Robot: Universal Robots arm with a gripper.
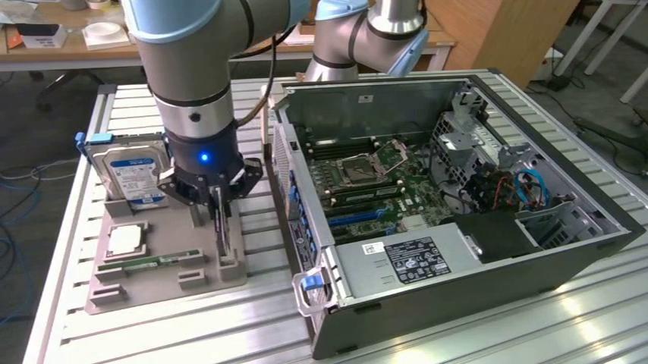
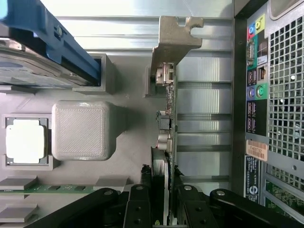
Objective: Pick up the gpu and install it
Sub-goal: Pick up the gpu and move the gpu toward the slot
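Note:
The gpu is a thin dark card standing on edge in the grey holder tray, left of the open computer case in the exterior view. In the wrist view the gpu appears edge-on, with its silver end bracket at the far end. My gripper points straight down over it. Seen from the wrist, the gripper has its black fingers pressed against both faces of the card. I cannot tell whether the card has left its slot.
A hard drive with a blue-white label stands at the back of the tray, with a processor chip and a green memory stick in front. The case's motherboard lies exposed. The case's rear ports are close beside the card.

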